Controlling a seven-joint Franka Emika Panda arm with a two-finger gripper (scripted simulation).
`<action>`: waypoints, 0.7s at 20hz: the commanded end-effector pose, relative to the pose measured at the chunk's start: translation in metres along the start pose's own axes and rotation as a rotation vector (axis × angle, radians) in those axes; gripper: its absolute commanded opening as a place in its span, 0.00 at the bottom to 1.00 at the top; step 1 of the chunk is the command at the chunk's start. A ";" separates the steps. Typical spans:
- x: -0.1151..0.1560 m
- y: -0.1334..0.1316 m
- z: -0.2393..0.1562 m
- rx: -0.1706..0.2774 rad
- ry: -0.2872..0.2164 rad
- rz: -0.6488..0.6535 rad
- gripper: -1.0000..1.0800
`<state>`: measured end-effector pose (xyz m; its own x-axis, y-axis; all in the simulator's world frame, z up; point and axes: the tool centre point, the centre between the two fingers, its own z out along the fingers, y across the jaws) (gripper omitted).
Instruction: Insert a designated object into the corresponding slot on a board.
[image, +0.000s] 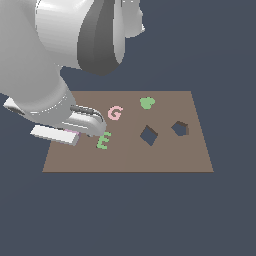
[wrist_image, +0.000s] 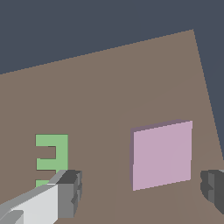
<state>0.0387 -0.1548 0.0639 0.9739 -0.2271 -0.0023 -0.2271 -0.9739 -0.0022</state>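
The lilac-pink square block lies flat on the brown board near its edge at the exterior view's left. In the exterior view only a sliver of the block shows under the hand. My gripper is open and low over the block, with one finger on each side and gaps between pads and block. In the exterior view the gripper sits at the board's left edge. The diamond-turned square slot is dark and lies well to the exterior view's right of the gripper.
A green letter E lies just beside the gripper, also in the wrist view. A pink letter G and a green blob piece lie farther back. A dark many-sided cut-out lies beyond the slot.
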 end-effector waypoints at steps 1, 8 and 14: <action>0.005 0.010 0.007 -0.001 0.002 0.012 0.96; 0.011 0.021 0.014 -0.002 0.002 0.026 0.96; 0.010 0.021 0.024 -0.002 0.002 0.026 0.96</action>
<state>0.0441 -0.1775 0.0449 0.9677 -0.2520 0.0008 -0.2520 -0.9677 0.0003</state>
